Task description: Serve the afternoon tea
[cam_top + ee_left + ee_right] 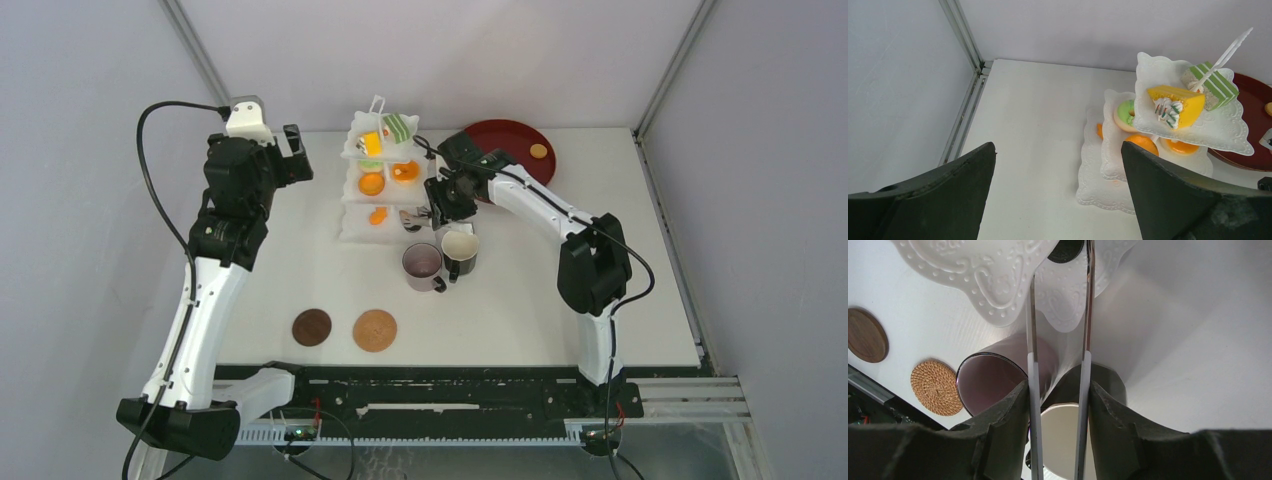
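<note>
1. Toward the far edge of the table (560,320), left of the middle, stands the stand (352,192), upright on its three tiers.
2. Its top tier carries a yellow slice (1178,102) and a green slice (1215,87). The middle tier holds a green ring (1124,112) and two orange pastries (1143,142), and one more orange lies on the bottom tier.
3. Just nearward of the stand's right side, the mauve mug (423,265) and black mug (460,250) stand upright and appear to touch, with the mauve one on the left.
4. Near the near edge, left of centre, the two coasters (311,326) lie side by side and slightly apart, the dark one on the left and the woven one on the right. They are well apart from the mugs.
5. By the far edge, a little right of the middle, sits the tray (510,140), with a small orange piece (539,151) on it.
6. The right gripper (1058,395) hangs between the stand and the mugs. Its fingers press on the two outer faces of the tongs (1031,340), whose blades reach out toward the bottom tier.
7. The left gripper (1058,165) is raised over the far left corner, its fingers spread as wide as they go and nothing between them.
</note>
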Robot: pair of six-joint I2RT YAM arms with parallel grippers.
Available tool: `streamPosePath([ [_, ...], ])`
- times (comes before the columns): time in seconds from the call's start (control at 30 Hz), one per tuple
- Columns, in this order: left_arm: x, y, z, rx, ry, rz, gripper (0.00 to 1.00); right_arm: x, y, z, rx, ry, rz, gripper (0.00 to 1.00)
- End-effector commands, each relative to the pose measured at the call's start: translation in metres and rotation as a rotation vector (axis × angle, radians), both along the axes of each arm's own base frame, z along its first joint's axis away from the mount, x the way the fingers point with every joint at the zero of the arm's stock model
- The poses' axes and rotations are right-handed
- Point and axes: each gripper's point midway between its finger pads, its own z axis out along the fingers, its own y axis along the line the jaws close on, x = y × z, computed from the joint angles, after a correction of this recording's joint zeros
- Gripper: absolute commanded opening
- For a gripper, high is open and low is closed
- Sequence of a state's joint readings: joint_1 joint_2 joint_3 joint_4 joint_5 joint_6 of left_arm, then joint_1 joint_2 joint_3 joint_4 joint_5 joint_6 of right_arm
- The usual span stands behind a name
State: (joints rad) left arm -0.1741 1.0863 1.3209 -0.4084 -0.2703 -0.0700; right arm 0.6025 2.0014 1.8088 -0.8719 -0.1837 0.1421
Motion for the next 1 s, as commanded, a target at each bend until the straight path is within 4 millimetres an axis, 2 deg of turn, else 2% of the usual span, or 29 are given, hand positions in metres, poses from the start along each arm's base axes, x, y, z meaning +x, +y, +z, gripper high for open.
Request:
streamPosePath([
  [0.0,-0.002,0.003,0.001,0.015,-0.024,0.008,1.0,0.011,0.008,0.033,0.044,-0.096,0.008,0.52],
  [0.2,-0.003,0.003,0.004,0.011,-0.03,0.005,1.0,0.011,0.005,0.041,0.05,-0.118,-0.005,0.51],
  [0.5,-0.003,0.001,0.003,0.007,-0.029,-0.003,1.0,0.012,-0.003,0.067,0.084,-0.203,-0.047,0.43],
  [0.73,-0.003,-0.001,0.003,0.0,-0.03,-0.011,1.0,0.01,-0.007,0.065,0.085,-0.196,-0.064,0.41],
  [0.97,-0.003,-0.002,0.002,-0.002,-0.028,-0.018,1.0,0.017,-0.036,0.069,0.103,-0.212,-0.173,0.09],
])
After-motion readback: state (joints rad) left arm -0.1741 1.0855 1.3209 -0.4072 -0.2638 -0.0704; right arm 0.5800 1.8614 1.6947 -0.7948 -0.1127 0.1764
